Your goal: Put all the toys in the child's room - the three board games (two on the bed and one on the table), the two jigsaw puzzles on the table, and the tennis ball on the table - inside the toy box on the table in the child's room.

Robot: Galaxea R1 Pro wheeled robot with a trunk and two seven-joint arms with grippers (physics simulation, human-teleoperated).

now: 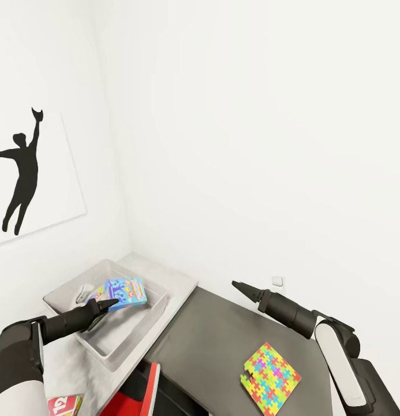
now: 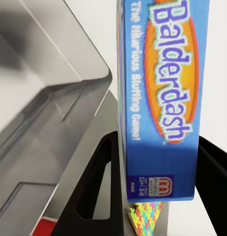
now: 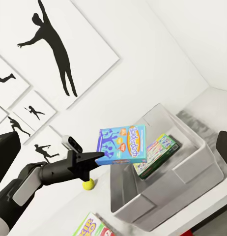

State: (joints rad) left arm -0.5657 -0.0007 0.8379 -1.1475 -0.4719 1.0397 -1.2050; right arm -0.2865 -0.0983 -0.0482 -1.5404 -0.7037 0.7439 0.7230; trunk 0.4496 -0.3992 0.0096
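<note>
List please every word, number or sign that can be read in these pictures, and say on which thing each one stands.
"Balderdash": front of the blue board game box, held in the left gripper above the toy box.
"The Hilarious Bluffing Game!": same box, along its edge.
"12": red box at the head view's bottom edge.
Second box inside the toy box: print too blurred to read.

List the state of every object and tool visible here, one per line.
Blue Balderdash board game box: clamped in the left tool, held above the box.
Grey plastic toy box: open, holding a green-edged board game.
Colourful jigsaw puzzle: flat on the dark table.
Yellow tennis ball: outside the toy box.
Right tool: empty, jaw state unclear.
</note>
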